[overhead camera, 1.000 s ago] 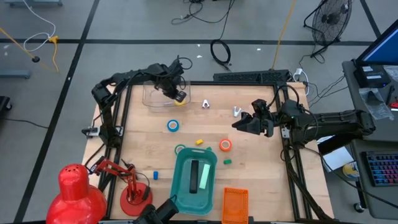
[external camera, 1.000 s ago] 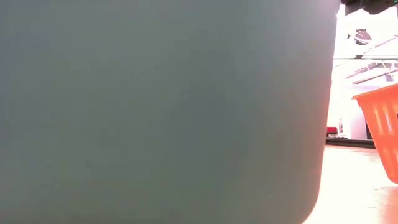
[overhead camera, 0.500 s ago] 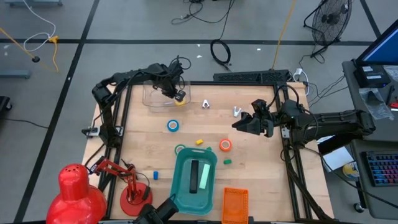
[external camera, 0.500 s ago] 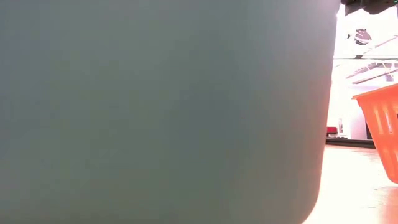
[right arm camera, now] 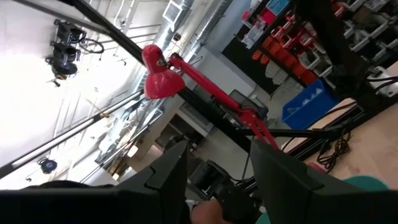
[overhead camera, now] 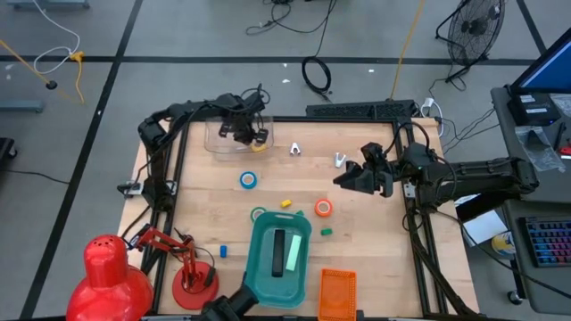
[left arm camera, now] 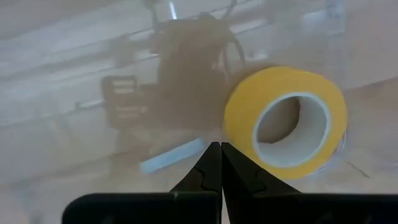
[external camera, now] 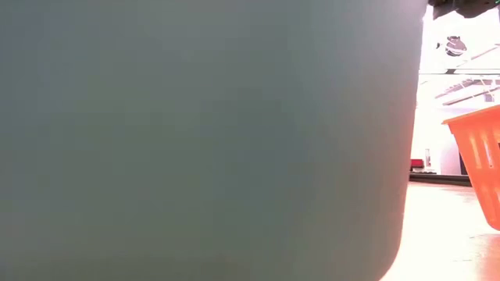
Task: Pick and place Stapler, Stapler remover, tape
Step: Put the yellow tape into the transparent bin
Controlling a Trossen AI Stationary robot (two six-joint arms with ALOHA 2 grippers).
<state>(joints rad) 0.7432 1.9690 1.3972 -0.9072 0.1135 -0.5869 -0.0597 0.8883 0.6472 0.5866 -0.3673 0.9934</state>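
My left gripper [overhead camera: 250, 135] points down at the table's far left, shut, over a clear container [overhead camera: 223, 135]. Its fingertips [left arm camera: 215, 152] stand next to the yellow tape [left arm camera: 283, 118], which lies flat in the container; I cannot tell whether they touch it. The blue tape [overhead camera: 248, 179], green tape [overhead camera: 258, 214] and orange tape [overhead camera: 323, 208] lie flat mid-table. The stapler [overhead camera: 278, 252] lies in the teal bin [overhead camera: 260, 278]. Two small pale things [overhead camera: 294, 149] [overhead camera: 340, 160] lie at the far middle; which is the stapler remover I cannot tell. My right gripper [overhead camera: 346, 177] hangs open at the right, raised [right arm camera: 217, 180].
An orange basket [overhead camera: 337, 292] stands by the teal bin at the near edge; the bin's wall [external camera: 203, 140] fills the low view. Small yellow [overhead camera: 286, 203], green [overhead camera: 326, 232] and blue [overhead camera: 223, 251] blocks lie mid-table. A red lamp [overhead camera: 111, 272] stands near left.
My left gripper has rolled about its own downward-pointing line and sunk a little toward the table beside the yellow tape, staying shut. The tape lies where it was.
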